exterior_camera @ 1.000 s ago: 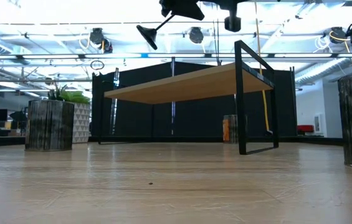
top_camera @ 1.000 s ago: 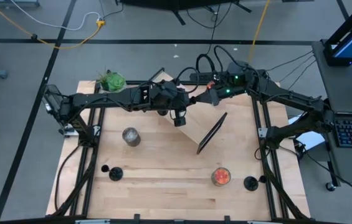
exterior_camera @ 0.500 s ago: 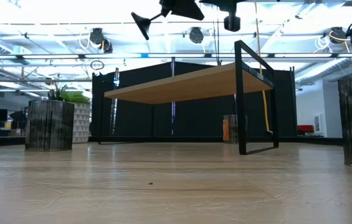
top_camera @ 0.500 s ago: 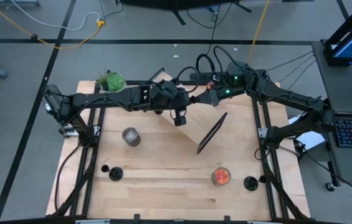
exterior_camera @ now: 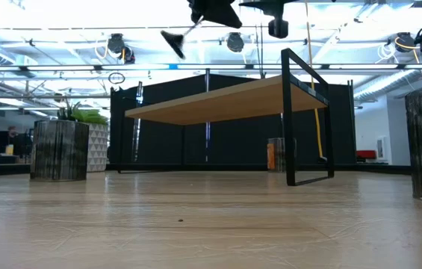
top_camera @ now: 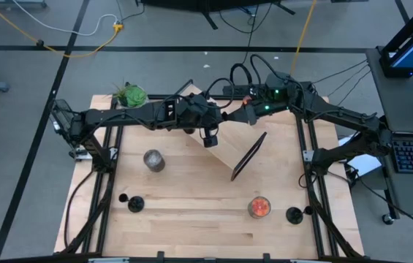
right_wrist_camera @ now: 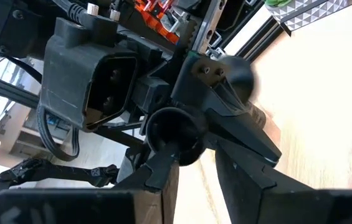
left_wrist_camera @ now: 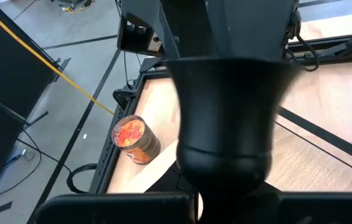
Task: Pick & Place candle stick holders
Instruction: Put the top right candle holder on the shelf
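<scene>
One black candle stick holder is high above the table in my left gripper, which is shut on it over the table's middle. It fills the left wrist view. My right gripper is open, level and close beside the left gripper, pointing toward the table's left. In the right wrist view the holder's round end shows just past one fingertip; I cannot tell whether they touch. Two more holders stand on their disc bases near the front edge, one left, one right. My left gripper holds the holder at its stem end, and the disc base sticks out beyond the fingers. The holder's own body hides the place of contact in the left wrist view. The holder is lifted clear and tilted, with its base lower and toward the table's left.
A small shelf with a wooden top and black frame stands at an angle at mid-table below the grippers. A grey jar candle stands at the left, an orange jar candle at the near right, and a plant pot at the far left.
My left gripper has turned a little in place. The holder's base swung up and toward the table's left, then came back down. The holder has stayed in the hold, clear of the table.
</scene>
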